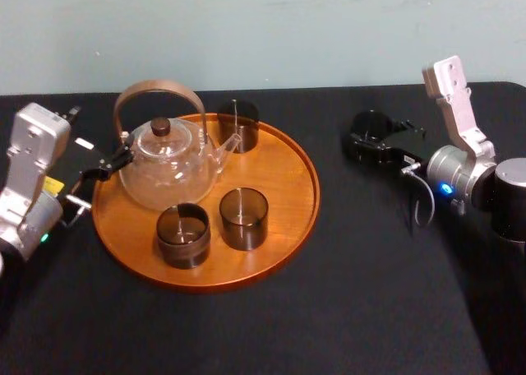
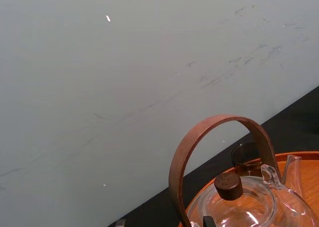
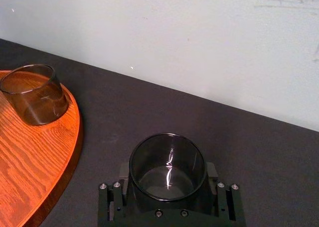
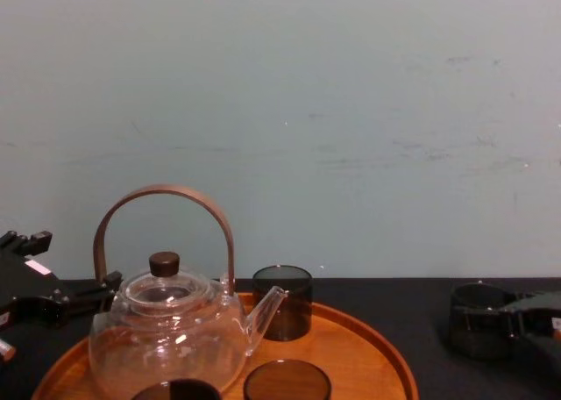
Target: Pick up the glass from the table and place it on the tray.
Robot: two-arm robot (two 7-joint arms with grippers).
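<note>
Right gripper (image 3: 168, 174) clasping smoky cylindrical glass (image 3: 167, 155) on matte black table (image 1: 370, 293), left gripper (image 1: 115, 163) beside round wooden tray (image 1: 283, 219)

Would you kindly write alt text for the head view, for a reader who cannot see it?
The right gripper grips a smoked glass on the black table, right of a round wooden tray holding a glass teapot and three more smoked glasses. The left gripper sits at the tray's left rim.

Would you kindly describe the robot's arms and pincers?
Both arms: pale silver blocky links, grey round joints. The left arm has a yellow label and green light; the right arm a blue light and grey cable loop. Left pincer and right pincer are black.
</note>
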